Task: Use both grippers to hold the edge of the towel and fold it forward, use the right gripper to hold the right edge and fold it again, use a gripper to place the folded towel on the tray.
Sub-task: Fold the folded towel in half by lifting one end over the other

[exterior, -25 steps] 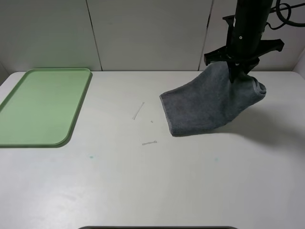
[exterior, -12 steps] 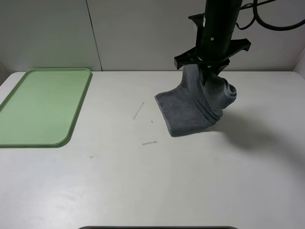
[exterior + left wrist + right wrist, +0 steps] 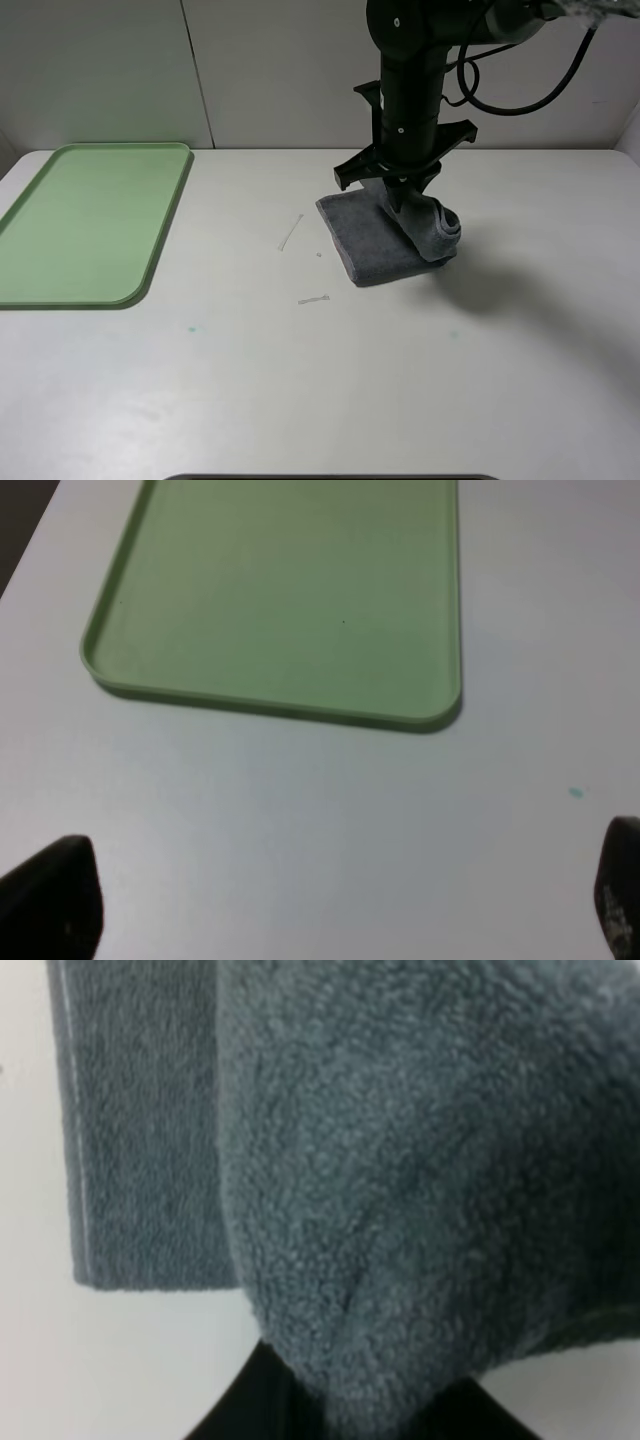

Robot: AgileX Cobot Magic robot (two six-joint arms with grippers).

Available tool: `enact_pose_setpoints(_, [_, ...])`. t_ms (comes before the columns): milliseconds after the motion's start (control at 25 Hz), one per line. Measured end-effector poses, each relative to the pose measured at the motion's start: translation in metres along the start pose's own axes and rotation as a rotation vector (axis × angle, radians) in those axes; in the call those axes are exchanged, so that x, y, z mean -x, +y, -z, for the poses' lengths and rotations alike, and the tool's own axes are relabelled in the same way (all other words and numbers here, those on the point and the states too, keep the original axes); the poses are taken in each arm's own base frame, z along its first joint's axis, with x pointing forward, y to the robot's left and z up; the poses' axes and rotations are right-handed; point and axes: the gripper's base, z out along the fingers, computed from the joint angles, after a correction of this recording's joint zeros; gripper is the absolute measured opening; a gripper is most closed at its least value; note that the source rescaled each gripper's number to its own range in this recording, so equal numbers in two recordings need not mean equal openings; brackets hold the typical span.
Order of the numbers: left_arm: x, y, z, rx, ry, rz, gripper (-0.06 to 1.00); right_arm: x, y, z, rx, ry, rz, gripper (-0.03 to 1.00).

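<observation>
Grey towel (image 3: 366,246) pinched by right tool (image 3: 405,198), green tray (image 3: 90,220) well apart

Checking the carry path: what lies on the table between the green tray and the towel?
In the exterior high view, bare table with thin white scraps between tray and towel.

Place: a robot lab test bench.
Desk: white desk (image 3: 300,400), plain top.
Walls: pale seamed panels (image 3: 300,70) along the far edge.
Rig: black arm (image 3: 410,80) trailing cables (image 3: 540,90), far right.
Prop: green tray (image 3: 90,220), far left corner.
</observation>
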Motion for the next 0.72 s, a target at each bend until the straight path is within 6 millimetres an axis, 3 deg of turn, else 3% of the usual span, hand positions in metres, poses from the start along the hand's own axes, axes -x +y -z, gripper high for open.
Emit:
enact_pose_setpoints(320, [0.0, 0.0, 0.0, 0.0, 0.0, 0.0, 1.0, 0.005, 0.001, -0.01, -0.013, 0.002, -0.004, 0.14])
enact_pose_setpoints(720, [0.0, 0.0, 0.0, 0.0, 0.0, 0.0, 1.0, 0.027, 0.003, -0.018, -0.045, -0.008, -0.009, 0.14])
